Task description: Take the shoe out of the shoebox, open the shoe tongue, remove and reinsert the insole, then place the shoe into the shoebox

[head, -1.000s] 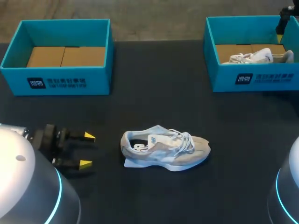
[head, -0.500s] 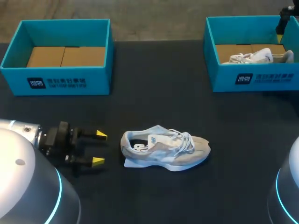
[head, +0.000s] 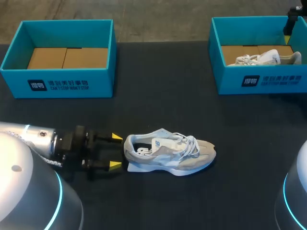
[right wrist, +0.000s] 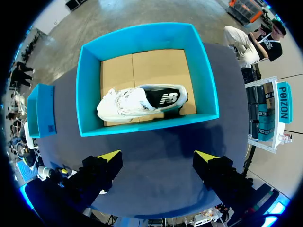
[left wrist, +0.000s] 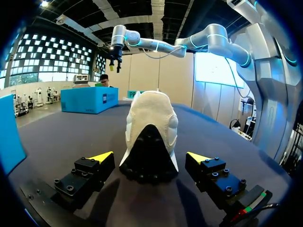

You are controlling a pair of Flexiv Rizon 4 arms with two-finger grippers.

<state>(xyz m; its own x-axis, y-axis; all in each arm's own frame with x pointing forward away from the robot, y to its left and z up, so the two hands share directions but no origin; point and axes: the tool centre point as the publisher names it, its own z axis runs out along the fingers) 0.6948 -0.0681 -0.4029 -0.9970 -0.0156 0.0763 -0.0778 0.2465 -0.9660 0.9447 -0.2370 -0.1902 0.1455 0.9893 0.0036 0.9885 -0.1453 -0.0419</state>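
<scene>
The shoe stands on its sole on the dark worktop, towards the near edge and about the middle, out of either box. Its long axis runs left to right, with the heel to the left, the toe to the right and the laces up. The heel points straight at the left pincer, which is low over the worktop just left of the shoe, its fingers spread wide and holding nothing. One yellow tip is on the near side of the heel and one on the far side, and I see no contact. The left arm is by far the nearer — a straight advance rightward along the shoe's axis should bring the heel between its fingers. The right pincer hangs high over the right shoebox at the far right, also spread and empty — a second shoe lies inside that box. The left shoebox, far left, shows only cardboard.
</scene>
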